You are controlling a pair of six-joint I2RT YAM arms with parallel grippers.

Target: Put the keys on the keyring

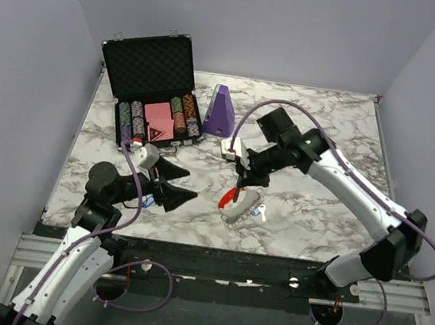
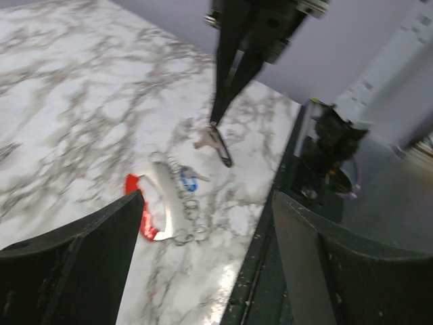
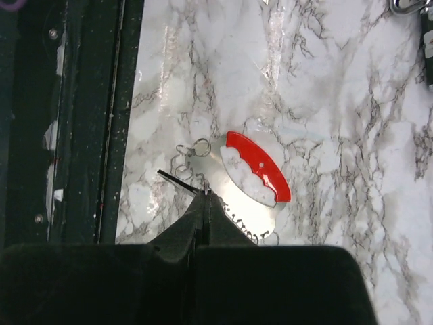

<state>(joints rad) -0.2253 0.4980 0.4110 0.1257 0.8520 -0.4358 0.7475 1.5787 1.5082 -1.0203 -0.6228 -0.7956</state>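
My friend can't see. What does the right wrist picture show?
The right tool, pinched shut on a slim black key, points down at a keyring of thick red plastic arc and silvery chain, lying on the white marble table. The table's dark edge runs down the left.

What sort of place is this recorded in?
Probably a robotics lab booth: plain lavender walls closing in a marble-patterned table, and robot arms bolted to a metal rail at its near edge.
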